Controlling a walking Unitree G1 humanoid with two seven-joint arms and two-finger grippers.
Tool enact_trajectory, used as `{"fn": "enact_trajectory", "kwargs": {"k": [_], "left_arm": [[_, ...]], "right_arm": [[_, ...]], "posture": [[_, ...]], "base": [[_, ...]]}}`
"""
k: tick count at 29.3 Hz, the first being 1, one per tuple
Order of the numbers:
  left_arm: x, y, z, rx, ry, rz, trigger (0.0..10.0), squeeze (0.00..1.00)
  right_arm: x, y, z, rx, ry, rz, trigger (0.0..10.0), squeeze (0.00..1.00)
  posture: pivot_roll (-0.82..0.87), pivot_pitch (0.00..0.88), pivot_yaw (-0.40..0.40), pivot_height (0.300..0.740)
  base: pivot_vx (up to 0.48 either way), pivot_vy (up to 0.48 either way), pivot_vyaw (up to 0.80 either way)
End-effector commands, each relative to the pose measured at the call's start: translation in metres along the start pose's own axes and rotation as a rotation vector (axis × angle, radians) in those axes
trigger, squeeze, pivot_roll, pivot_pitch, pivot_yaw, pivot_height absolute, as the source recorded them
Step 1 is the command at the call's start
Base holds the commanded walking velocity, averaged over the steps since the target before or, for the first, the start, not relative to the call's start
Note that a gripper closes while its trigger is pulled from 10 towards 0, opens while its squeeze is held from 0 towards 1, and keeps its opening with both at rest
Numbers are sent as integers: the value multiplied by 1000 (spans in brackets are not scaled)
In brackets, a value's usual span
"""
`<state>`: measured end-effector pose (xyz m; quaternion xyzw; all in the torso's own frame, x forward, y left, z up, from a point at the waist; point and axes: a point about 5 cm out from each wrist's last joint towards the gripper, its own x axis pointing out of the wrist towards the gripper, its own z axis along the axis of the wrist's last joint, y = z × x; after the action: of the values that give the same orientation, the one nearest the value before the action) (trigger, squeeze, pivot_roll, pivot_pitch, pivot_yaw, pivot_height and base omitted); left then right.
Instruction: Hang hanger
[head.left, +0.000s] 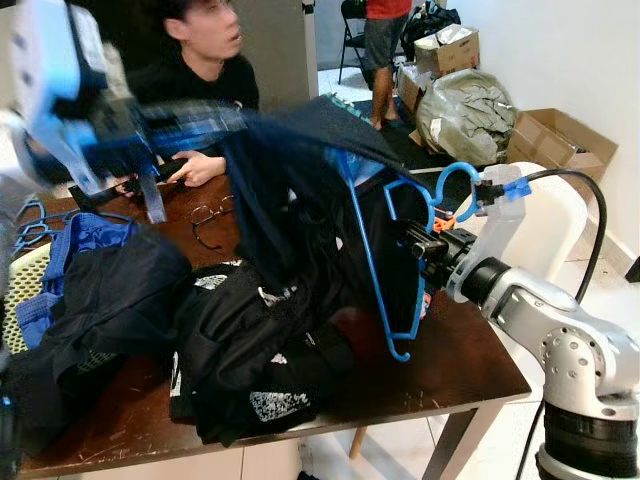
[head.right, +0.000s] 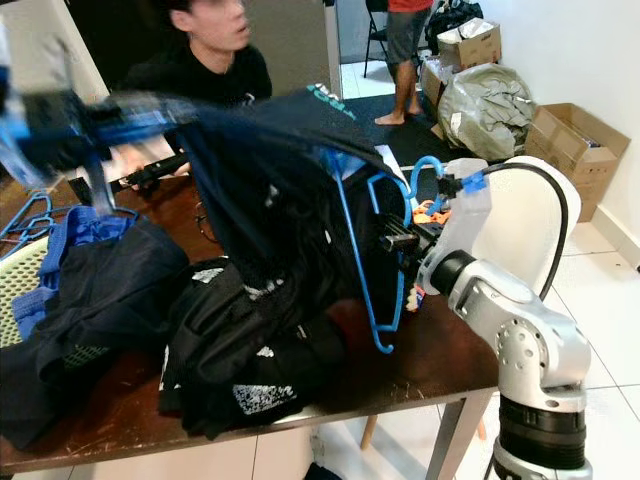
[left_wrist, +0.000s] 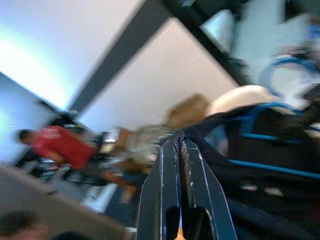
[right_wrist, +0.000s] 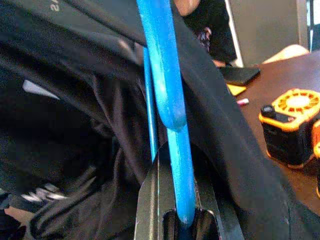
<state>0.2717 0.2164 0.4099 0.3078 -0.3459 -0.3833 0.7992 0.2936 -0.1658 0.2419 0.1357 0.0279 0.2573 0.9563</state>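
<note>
Worn brown wooden table (head.left: 470, 370) on pale tiled floor (head.left: 600, 285), white walls (head.left: 560, 50), cardboard boxes (head.left: 560, 140) behind.

Blue plastic hanger (head.left: 385, 262), held up above the brown table (head.left: 470, 365), tilted, hook (head.left: 448, 180) up near the right gripper (head.left: 425, 252). Dark garment (head.left: 300, 190) draped over it, partly on, stretched toward the left gripper (left_wrist: 179, 145).

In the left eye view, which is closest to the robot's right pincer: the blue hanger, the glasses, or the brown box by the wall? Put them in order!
From the right pincer:
1. Blue plastic hanger: in the pincer's grip, at the table's right.
2. Thin-framed glasses: on the brown table, toward the seated person.
3. Brown cardboard box: on the floor by the far right wall.
</note>
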Motion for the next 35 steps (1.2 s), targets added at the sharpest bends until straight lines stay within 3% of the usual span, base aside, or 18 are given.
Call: {"fn": "enact_trajectory", "kwargs": {"k": [1, 4, 16, 20, 23, 25, 26, 30, 35], "left_arm": [[-15, 22, 17, 88, -24, 139, 10000, 0], [-17, 36, 28, 117, -80, 234, 10000, 0], [-14, 37, 28, 77, -124, 202, 10000, 0], [-8, 26, 18, 23, -123, 156, 10000, 0], [2, 4, -7, -41, -66, 114, 10000, 0], [2, 4, -7, -41, -66, 114, 10000, 0], [5, -5, -14, -71, -60, 100, 10000, 0], [11, -17, -22, -103, -61, 89, 10000, 0], [16, -23, -25, -117, -62, 75, 10000, 0]], "right_arm": [[-5, -13, -3, 31, 11, -97, 10000, 0], [-5, -10, -2, 35, -4, -78, 10000, 0], [-1, 1, 2, 55, -46, -24, 10000, 0], [1, 12, 4, 63, -61, 53, 10000, 0], [3, 21, 2, 68, -58, 106, 10000, 0], [3, 21, 2, 68, -58, 106, 10000, 0], [4, 22, 1, 76, -56, 112, 10000, 0], [7, 25, 0, 91, -53, 121, 10000, 0], [10, 28, 1, 108, -67, 123, 10000, 0]], "posture": [[16, 12, 97, 740], [20, 14, 102, 740], [26, 16, 105, 740], [32, 14, 107, 740], [37, 19, 102, 740], [37, 19, 102, 740], [38, 16, 96, 740], [40, 15, 96, 740], [40, 16, 96, 740]], "base": [[0, 0, 0], [0, 0, 0], [0, 0, 0], [0, 0, 0], [0, 0, 0], [0, 0, 0], [0, 0, 0], [0, 0, 0], [0, 0, 0]]}}
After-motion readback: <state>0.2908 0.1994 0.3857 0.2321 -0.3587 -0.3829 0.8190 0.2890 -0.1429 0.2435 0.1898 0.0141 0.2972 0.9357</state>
